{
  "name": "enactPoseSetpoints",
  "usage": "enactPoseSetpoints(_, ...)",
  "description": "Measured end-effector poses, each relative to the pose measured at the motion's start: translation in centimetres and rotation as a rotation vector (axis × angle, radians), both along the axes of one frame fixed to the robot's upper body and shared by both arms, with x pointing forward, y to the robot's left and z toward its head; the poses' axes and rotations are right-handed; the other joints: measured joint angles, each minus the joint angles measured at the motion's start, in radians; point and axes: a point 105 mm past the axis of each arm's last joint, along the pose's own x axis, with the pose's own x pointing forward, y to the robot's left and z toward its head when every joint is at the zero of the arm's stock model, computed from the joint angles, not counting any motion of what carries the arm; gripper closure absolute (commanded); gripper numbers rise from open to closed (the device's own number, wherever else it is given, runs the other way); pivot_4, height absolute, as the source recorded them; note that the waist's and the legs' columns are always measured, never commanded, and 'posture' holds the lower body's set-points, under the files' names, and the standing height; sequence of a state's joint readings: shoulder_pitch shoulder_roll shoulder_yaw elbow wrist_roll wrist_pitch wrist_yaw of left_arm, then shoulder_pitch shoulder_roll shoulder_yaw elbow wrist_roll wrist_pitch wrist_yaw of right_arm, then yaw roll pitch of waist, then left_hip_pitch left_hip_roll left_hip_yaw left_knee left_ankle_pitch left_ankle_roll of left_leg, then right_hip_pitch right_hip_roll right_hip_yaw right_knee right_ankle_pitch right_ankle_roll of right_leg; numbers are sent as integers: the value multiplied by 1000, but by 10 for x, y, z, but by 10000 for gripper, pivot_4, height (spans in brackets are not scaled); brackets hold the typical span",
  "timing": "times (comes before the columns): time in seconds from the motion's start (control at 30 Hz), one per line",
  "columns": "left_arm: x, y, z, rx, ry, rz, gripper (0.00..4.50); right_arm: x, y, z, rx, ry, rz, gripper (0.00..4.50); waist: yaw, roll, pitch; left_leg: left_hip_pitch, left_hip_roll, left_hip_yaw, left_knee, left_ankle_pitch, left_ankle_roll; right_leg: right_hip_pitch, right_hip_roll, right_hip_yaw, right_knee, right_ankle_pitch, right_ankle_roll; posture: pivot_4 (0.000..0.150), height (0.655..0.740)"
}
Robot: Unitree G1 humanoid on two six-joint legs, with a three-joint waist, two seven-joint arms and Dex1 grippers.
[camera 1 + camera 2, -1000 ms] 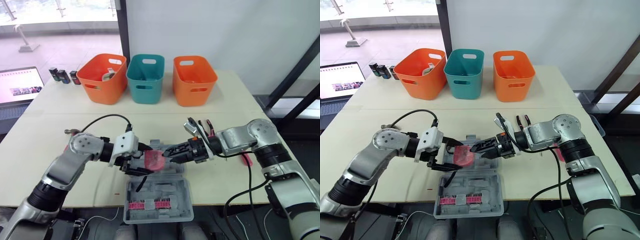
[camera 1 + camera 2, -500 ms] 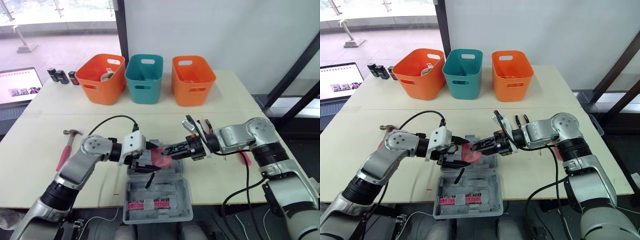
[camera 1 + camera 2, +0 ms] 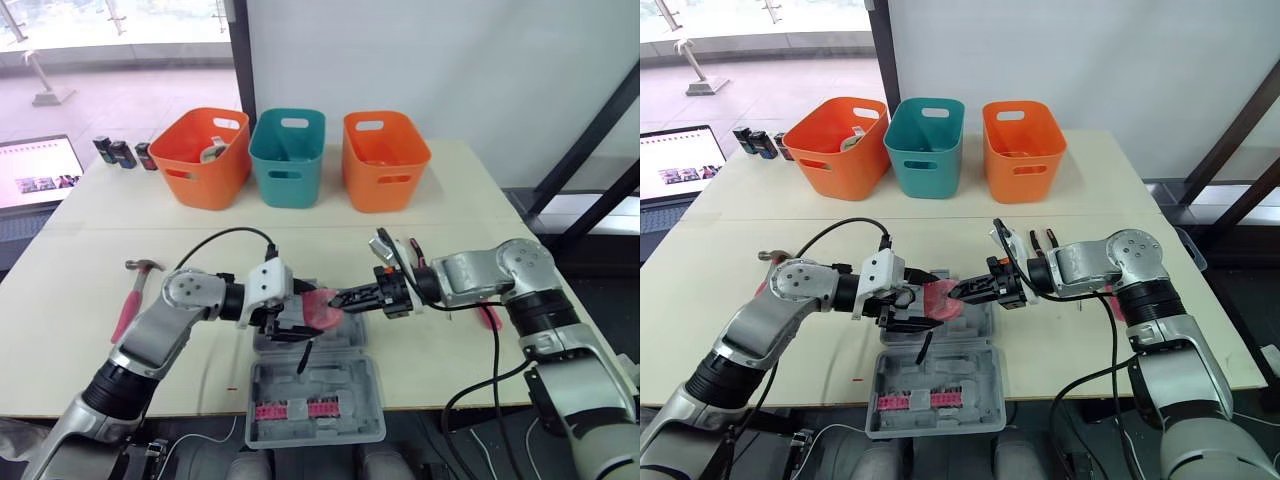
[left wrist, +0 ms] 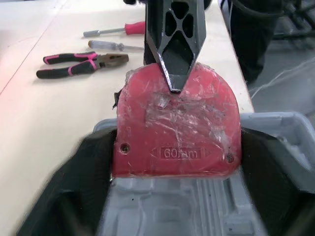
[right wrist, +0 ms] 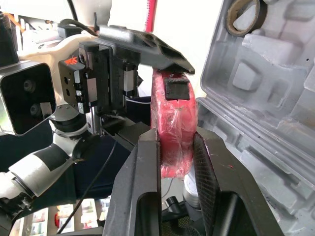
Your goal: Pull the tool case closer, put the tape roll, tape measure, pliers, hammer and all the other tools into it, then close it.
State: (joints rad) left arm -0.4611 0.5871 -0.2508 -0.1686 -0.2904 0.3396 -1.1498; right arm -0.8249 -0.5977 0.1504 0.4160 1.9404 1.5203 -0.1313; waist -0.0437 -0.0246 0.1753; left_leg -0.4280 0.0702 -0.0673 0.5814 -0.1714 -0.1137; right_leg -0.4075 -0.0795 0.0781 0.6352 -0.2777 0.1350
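Left end effector [image 3: 304, 318] and right end effector [image 3: 339, 298] are both clamped on the red tape measure [image 3: 322, 309], right over the open tool case [image 3: 316, 402]. Hammer [image 3: 134, 289] lies out past the left one.

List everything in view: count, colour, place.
orange bins: two, orange, far side of table, flanking the teal one
teal bin: one, teal, between them
tool case: one, grey, open, near edge
tape roll: one, tan, inside case
tape measure: one, red, above case
pliers: one, pink-black, right of case
screwdrivers: two, red and clear handles, beside pliers
hammer: one, pink handle, table's left
laptop: one, open, beyond table's left
small boxes: three, black, near laptop
left end effector: one, black, gripping tape measure
right end effector: one, black, gripping tape measure
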Motion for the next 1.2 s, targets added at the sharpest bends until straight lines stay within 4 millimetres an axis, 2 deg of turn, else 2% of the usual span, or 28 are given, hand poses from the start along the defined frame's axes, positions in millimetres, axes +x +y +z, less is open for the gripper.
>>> enactPoseSetpoints(0.07, -1, 2, 2, -25, 16, 2, 289, 0, -4, 2, 8, -2, -6, 41105, 0, 0, 0, 0, 0, 0, 0, 0, 0, 0, 0, 0, 0, 0, 0, 1500, 7400)
enactPoseSetpoints(0.13, -2, 12, 3, -57, 52, 27, 289, -1, -16, 0, -4, 9, -28, 41105, 0, 0, 0, 0, 0, 0, 0, 0, 0, 0, 0, 0, 0, 0, 0, 1500, 7400)
enactPoseSetpoints(0.3, -20, 51, 6, -69, 122, 77, 289, -6, -59, -11, -71, 64, -118, 41105, -1, 0, 0, 0, 0, 0, -1, -1, 2, 0, 0, 0, -1, -2, -2, 1500, 7400)
enactPoseSetpoints(0.4, -36, 86, -4, -9, 169, 135, 289, -15, -96, -25, -168, 118, -211, 41105, 0, 0, 0, 0, 0, 1, 0, -3, 5, 0, 0, 1, -1, -3, -3, 1500, 7400)
enactPoseSetpoints(0.47, -45, 103, -12, 23, 188, 157, 289, -20, -111, -35, -224, 148, -258, 41105, 0, 0, 0, 0, 0, 1, 0, -3, 6, 0, 0, 1, -2, -3, -3, 1500, 7400)
enactPoseSetpoints(0.63, -62, 113, -25, 51, 190, 128, 289, -27, -117, -63, -334, 183, -288, 41105, -1, 0, 0, 0, 0, 3, 7, -3, 6, 0, 0, 3, -2, -1, -5, 1500, 7400)
enactPoseSetpoints(0.83, -60, 111, -28, 36, 177, 143, 289, -26, -119, -87, -441, 187, -307, 41105, 3, 1, 0, -2, 0, 3, 10, -5, 8, 1, 0, 4, -2, -1, -5, 1500, 7400)
enactPoseSetpoints(1.03, -58, 108, -27, 36, 166, 147, 289, -23, -119, -88, -457, 163, -308, 41105, 0, 1, 0, -2, 0, 4, 11, -6, 9, 1, 0, 4, -2, -1, -5, 1500, 7400)
enactPoseSetpoints(1.1, -57, 107, -27, 35, 162, 146, 0, -23, -120, -88, -467, 153, -307, 30942, 0, 0, 0, -2, 0, 4, 11, -6, 9, 2, 0, 4, -2, -1, -5, 1500, 7400)
enactPoseSetpoints(1.13, -56, 106, -26, 35, 156, 144, 0, -21, -123, -89, -491, 148, -320, 27763, 2, 0, 0, -2, 0, 3, 11, -6, 9, 2, 0, 4, -2, -1, -5, 1500, 7400)
enactPoseSetpoints(1.2, -53, 106, -22, 33, 143, 141, 0, -19, -132, -95, -543, 152, -352, 18386, 5, 1, 0, -2, 0, 4, 11, -6, 9, 2, 0, 4, -2, -1, -5, 1500, 7400)
